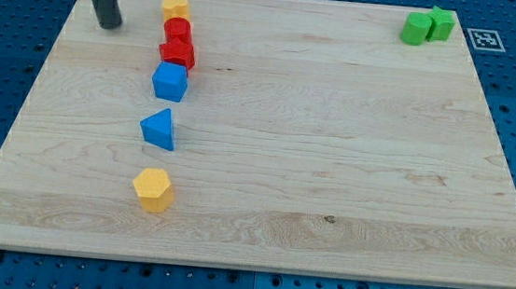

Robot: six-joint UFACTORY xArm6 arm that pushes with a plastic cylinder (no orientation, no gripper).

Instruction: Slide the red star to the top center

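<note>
no jaws are fitted — the arm ends in a rod. my tip (109,25) rests at the view's top left, well left of the block column and touching nothing. the red star (178,53) sits in that column, below a red block (177,30), above a blue block (170,82). judged not yet started: top centre of the wooden board (335,123) lies to its right.

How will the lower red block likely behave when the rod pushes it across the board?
The lower red block looks rigid and low, so it probably slides rather than tips. It touches the upper red block and a blue block, which may move too.
</note>
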